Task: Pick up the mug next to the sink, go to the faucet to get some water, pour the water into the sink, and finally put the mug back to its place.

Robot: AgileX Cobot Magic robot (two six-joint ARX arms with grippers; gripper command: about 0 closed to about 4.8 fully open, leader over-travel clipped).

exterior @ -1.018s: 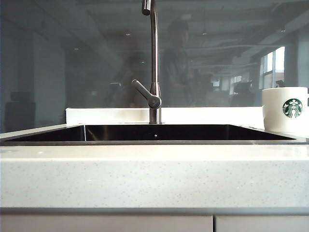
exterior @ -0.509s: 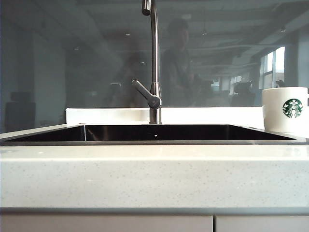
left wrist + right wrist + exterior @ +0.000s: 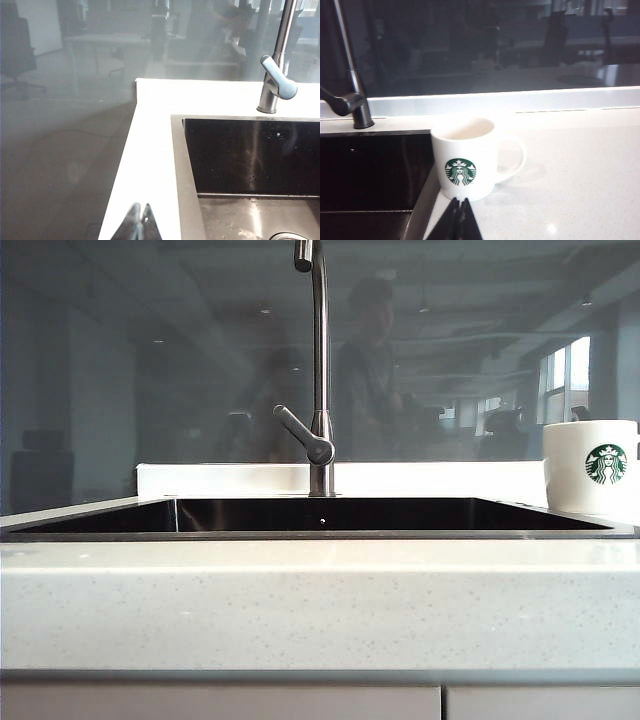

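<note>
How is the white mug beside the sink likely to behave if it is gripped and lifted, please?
The mug looks like glazed ceramic, so probably rigid, somewhat heavy and slippery. Upright on a broad base, it seems unlikely to tip, and it would likely chip if knocked on the sink rim. Its loop handle offers a hold.

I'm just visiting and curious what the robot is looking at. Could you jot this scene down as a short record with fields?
mug: white mug, green logo, upright on the countertop beside the sink, handle turned away from the sink
faucet: tall steel faucet behind the sink, lever angled to one side
left gripper: left gripper shut, holding nothing, over the counter edge by the sink's far side from the mug
right gripper: right gripper shut, holding nothing, just short of the mug
</note>
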